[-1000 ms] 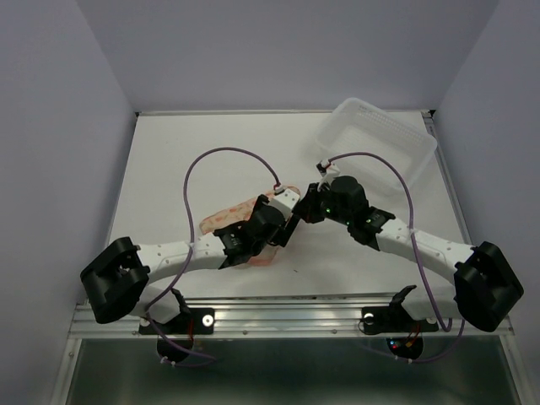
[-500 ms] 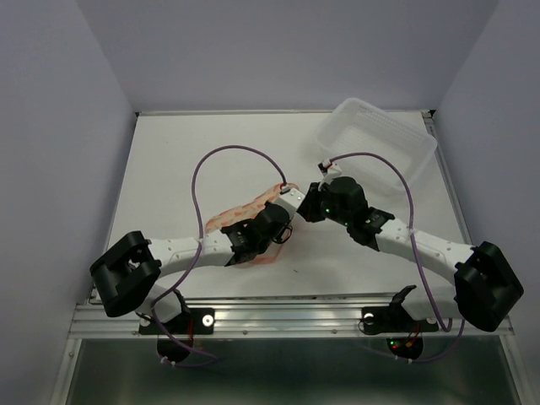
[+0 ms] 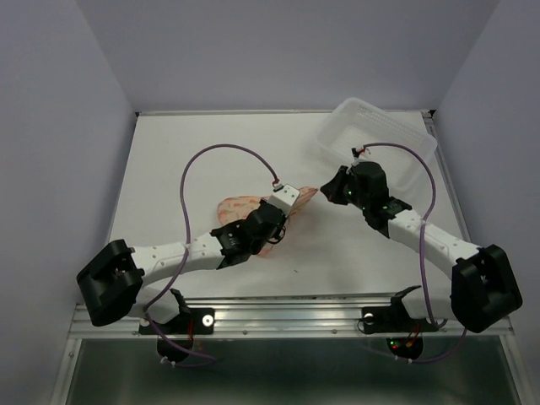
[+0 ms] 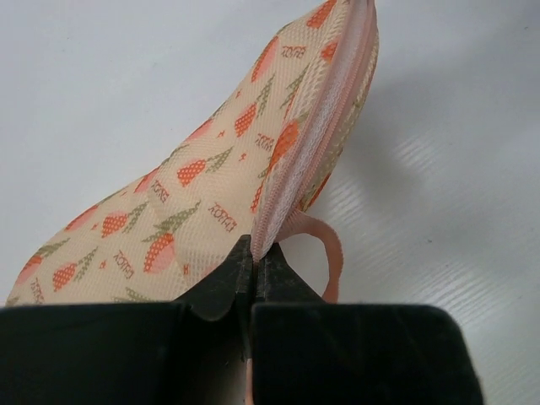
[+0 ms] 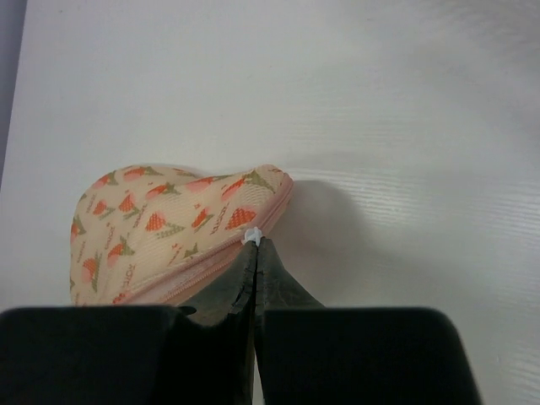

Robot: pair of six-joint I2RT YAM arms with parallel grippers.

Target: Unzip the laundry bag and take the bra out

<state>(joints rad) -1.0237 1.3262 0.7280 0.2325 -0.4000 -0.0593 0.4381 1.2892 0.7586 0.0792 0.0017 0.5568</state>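
**Top view.** We see the bag (image 3: 239, 208) held up over the white table (image 3: 194, 143), left of centre and nearer the arms than the far edge. Its printed cream-peach fabric shows to the left of the left arm's wrist, which covers much of it. The clear tub (image 3: 384, 135) stands at the far right corner, well apart from the bag. The two arms reach inward from their bases and meet at the bag's right end, the left from the near left and the right from the near right.

**Left wrist view.** We find the left claw (image 4: 255, 255) fully closed. Its two black fingers pinch the pink rim (image 4: 308, 143) of the bag at the near end, just beside the pink loop (image 4: 327, 253). The loop curls out to the right of the fingertips. From the grip the rim runs up and away as a raised ridge, and the printed fabric slopes down to its left toward the table. Along the stretch we can see, the zipper appears closed.

**Right wrist view.** We find the right claw (image 5: 256, 250) likewise closed. Its tips nip the small white pull (image 5: 251, 236) at the rim of the bag's pointed end. The bag bulges to the left of the fingers, and its shadow falls on the table to the right. The pink rim runs down and left from the pull and looks shut where visible.
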